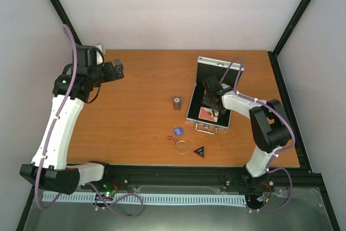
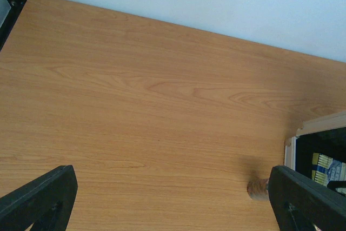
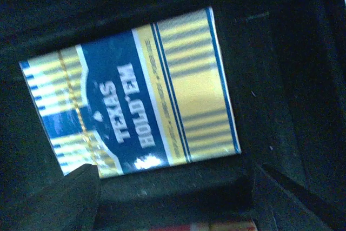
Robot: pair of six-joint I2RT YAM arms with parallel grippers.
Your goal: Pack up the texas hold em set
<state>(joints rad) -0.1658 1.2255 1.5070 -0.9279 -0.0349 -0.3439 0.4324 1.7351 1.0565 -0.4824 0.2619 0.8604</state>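
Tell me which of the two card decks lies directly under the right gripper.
The blue and gold deck, printed TEXAS HOLD'EM, fills the right wrist view. The red deck lies beside it in the case, nearer the handle.

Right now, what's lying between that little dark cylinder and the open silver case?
Nothing. The overhead view shows only bare wooden table between the cylinder and the case.

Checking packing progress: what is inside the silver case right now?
A blue-gold card deck lies on the black lining, with a red deck beside it. The right gripper covers part of the case.
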